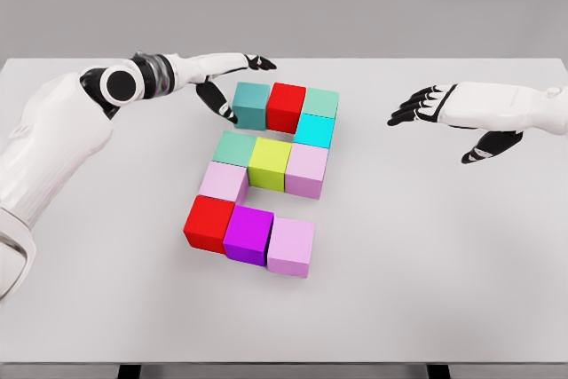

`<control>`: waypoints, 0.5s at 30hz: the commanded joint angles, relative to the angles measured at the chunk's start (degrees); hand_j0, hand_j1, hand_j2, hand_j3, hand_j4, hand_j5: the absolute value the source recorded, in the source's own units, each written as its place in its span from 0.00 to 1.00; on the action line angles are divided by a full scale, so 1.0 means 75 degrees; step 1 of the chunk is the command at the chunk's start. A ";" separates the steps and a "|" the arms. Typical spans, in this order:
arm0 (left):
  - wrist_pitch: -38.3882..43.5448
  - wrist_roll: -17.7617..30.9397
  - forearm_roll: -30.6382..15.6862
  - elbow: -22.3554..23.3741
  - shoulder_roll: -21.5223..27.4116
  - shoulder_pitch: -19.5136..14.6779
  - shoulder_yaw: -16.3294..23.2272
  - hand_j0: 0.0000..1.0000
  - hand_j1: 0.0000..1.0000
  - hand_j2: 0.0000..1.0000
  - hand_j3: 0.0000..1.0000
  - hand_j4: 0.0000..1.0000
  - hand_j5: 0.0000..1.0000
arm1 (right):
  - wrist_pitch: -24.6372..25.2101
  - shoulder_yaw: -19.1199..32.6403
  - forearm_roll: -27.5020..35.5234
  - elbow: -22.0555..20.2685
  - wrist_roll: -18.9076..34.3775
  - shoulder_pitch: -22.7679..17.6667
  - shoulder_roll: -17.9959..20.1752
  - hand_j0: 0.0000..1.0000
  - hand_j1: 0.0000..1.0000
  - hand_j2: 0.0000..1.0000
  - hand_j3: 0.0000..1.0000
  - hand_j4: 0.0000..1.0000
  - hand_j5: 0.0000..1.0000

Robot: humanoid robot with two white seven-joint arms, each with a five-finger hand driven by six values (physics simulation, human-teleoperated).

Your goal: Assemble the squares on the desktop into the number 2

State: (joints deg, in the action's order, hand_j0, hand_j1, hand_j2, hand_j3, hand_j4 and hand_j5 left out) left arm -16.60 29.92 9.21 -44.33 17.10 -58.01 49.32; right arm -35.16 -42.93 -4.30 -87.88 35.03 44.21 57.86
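Coloured cubes lie together on the white table [426, 272] in the shape of a 2. The top row holds a teal cube [251, 103], a red cube [286, 106] and a green cube [320, 102]. A cyan cube [314, 130] sits under the green one. The middle row is a green cube [234, 147], a yellow-green cube [269, 161] and a pink cube [307, 169]. A pale pink cube [222, 181] leads down to a red cube [208, 222], a magenta cube [248, 233] and a lilac cube [291, 245]. My left hand [232, 86] is open, its fingers beside the teal cube's left face. My right hand [444, 117] hovers open, well right of the cubes.
The table's front edge [284, 363] runs along the bottom of the view. My left forearm [53, 148] crosses the table's left side.
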 commanded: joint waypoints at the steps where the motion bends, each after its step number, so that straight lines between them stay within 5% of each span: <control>1: 0.0069 -0.0017 -0.0044 0.0028 -0.0029 0.0000 -0.0013 1.00 1.00 1.00 1.00 1.00 1.00 | 0.0021 0.0005 0.0046 -0.0001 -0.0003 0.0000 0.0008 1.00 1.00 1.00 1.00 1.00 1.00; 15: 0.0608 -0.0064 0.0038 0.0345 -0.0311 -0.0023 -0.0013 1.00 1.00 1.00 1.00 1.00 1.00 | 0.0021 0.0005 0.0046 -0.0001 -0.0003 0.0000 0.0008 1.00 1.00 1.00 1.00 1.00 1.00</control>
State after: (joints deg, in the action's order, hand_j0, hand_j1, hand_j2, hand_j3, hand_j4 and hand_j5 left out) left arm -12.16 29.55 9.69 -41.84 15.02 -58.18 49.32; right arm -35.16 -42.91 -4.30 -87.88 35.03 44.21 57.82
